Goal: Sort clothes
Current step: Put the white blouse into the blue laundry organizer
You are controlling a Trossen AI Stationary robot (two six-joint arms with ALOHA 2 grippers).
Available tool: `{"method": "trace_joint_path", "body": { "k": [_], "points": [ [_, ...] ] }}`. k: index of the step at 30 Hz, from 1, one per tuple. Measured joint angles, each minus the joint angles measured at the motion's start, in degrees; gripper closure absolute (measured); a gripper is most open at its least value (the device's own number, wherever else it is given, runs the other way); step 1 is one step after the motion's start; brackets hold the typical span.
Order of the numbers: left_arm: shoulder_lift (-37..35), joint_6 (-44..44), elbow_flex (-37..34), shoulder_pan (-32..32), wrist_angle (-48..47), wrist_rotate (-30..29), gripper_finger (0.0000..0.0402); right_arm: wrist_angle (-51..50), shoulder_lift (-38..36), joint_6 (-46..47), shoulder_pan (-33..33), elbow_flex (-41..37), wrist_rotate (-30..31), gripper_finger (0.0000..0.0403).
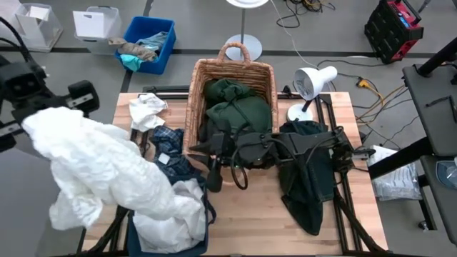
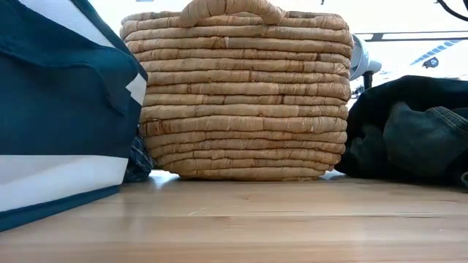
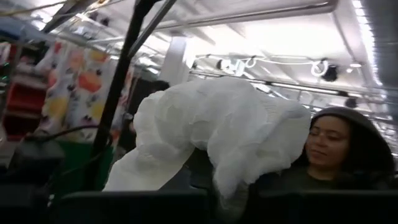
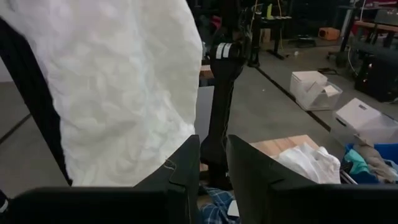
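While the left gripper (image 1: pixel 36 118) hangs above the table's left edge, closed on a large white garment (image 1: pixel 107 171), the cloth drapes down toward the front left corner. The right gripper (image 4: pixel 212 163) reaches across the middle of the table toward the left side; its fingers stand a little apart and I cannot tell if they hold anything. Dark green clothes (image 1: pixel 235 107) fill the wicker basket (image 1: pixel 196 86) at the back edge, and a dark garment (image 1: pixel 307 178) lies by the right edge.
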Motion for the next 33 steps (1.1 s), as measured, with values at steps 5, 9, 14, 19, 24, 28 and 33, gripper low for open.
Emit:
{"method": "trace_joint_path", "body": {
  "k": [5, 9, 14, 19, 24, 28, 33],
  "points": [
    [1.6, -2.0, -0.3, 0.0, -0.3, -4.7, 0.0394, 0.0, 0.0, 0.0, 0.0, 0.0, 0.1, 0.0334],
    [3.5, -3.6, -0.4, -0.3, -0.2, -5.8, 0.0394, 0.0, 0.0, -0.1, 0.0, 0.0, 0.4, 0.0327],
    [5.6, -3.6, -0.4, -2.4, -10.1, -5.8, 0.0393, -0.7, 0.0, -0.1, 0.0, 0.0, 0.5, 0.0318],
    [6.6, -6.2, -0.6, -5.2, -22.2, -8.7, 0.0393, -4.0, 0.0, 0.0, 0.0, 0.0, 3.5, 0.0318],
    [7.1, -11.5, -0.8, -9.8, -33.1, -9.0, 0.0393, -4.8, 0.0, 0.0, 0.0, 0.0, 3.6, 0.033],
    [7.5, -22.1, -0.8, -15.0, -41.4, -9.1, 0.0393, -5.8, 0.0, 0.0, 0.0, 0.0, 3.6, 0.0338],
    [7.0, -35.3, -3.2, -17.8, -43.8, -12.8, 0.0393, -6.1, 0.0, 0.0, 0.0, 0.0, 3.6, 0.0336]
  ]
}}
